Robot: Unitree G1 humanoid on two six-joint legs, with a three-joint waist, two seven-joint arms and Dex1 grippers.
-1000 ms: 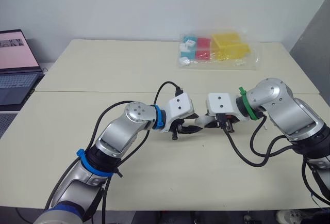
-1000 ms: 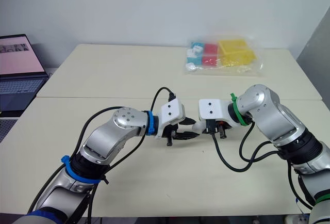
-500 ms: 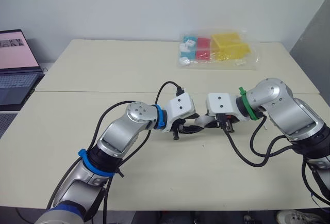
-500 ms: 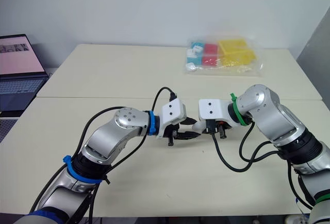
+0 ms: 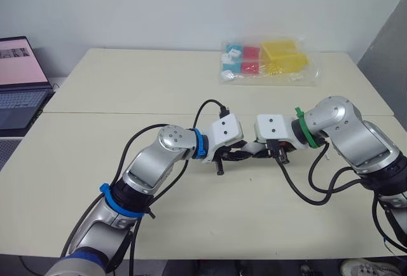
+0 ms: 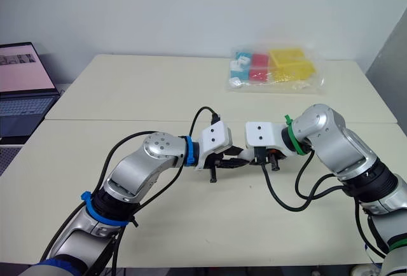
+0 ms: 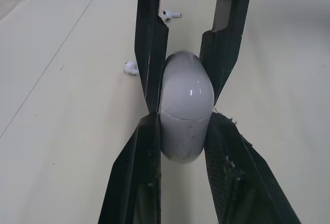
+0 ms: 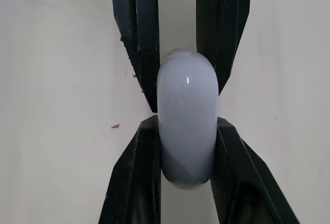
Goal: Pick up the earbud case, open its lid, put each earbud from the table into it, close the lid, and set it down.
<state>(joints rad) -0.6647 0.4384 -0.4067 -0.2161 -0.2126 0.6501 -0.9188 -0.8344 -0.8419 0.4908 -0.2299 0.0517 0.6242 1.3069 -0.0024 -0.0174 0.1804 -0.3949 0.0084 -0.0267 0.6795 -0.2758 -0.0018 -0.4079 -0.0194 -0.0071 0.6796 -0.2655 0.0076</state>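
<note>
The left gripper (image 7: 184, 121) is clamped on one end of the earbud case (image 7: 186, 95), a black finger pressed flat against each side. The right gripper (image 8: 186, 123) meets it head-on from the opposite direction and is clenched on the case's other, rounded end. The two pairs of fingertips nearly touch along the case's flanks.

The case is white, glossy and pill-shaped, and it is closed. The left wrist view shows only a thin seam across its body, right where the left fingertips end. It hangs between the two grippers over the middle of the table (image 5: 127, 85) and looks lifted just clear of the surface, though I can't be sure of the gap.

Two white earbuds lie loose on the tabletop near the case, on the right gripper's side of it. One earbud (image 7: 131, 68) lies closer to the case. The other earbud (image 7: 170, 14) is a bit further out, close under the right gripper's body, and the two are apart from each other.

Well beyond the case, further from the robot and a little to its right, sits a clear plastic bag (image 5: 267, 63) of yellow, red and teal boxes. Far to the case's left, past the table's edge, an open laptop (image 5: 19, 85) has its screen lit.
</note>
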